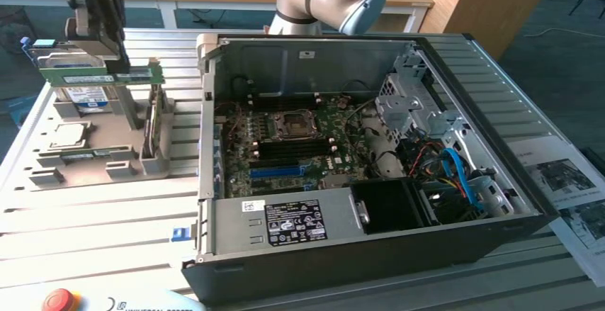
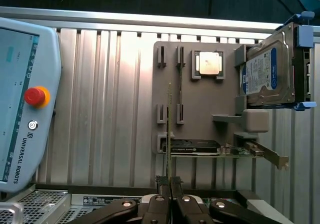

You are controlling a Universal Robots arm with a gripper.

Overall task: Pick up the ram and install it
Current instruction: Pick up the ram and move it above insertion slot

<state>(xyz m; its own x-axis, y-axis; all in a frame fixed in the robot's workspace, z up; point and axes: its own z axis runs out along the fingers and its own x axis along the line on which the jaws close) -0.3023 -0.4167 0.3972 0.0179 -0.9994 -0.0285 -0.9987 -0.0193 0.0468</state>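
A slatted metal worktop (image 1: 95, 219) carries a grey parts holder (image 1: 90, 164) beside an open computer case (image 1: 378, 254). In the exterior view the gripper (image 1: 118, 63) hangs above the holder, fingers pinched shut on the ram (image 1: 81, 77), probably gripped by its upper edge to leave the contact edge free. In the wrist view the ram (image 2: 169, 124) runs edge-on from the fingers (image 2: 161, 184), a thin line hiding its chips and label.

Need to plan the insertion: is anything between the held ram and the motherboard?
Only the case's side wall, rising between the ram in the gripper and the motherboard; the case is open above.
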